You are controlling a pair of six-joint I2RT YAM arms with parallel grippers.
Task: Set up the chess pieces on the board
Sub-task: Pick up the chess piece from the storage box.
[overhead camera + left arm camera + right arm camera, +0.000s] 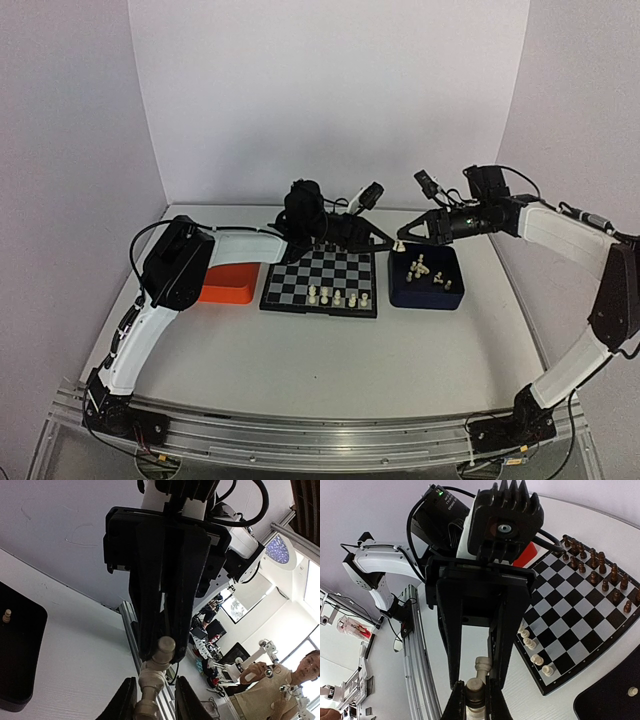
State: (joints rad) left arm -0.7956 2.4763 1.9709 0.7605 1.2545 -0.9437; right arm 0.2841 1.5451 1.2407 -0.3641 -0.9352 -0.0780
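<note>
Our right gripper (475,700) clenched a chess piece (480,666), the hold of our left gripper (154,692) unclear; beyond the jaws, the board (580,605) held many.

Board (300,285): black and pale grey checks, black frame. Chess pieces (335,296): cream-white. Dark pieces (592,565): dark brown (right wrist view only). Orange tray (228,283): plain orange. Blue tray (400,295): dark blue. Table (330,360): white. Arms (150,335): white, black joints.
</note>
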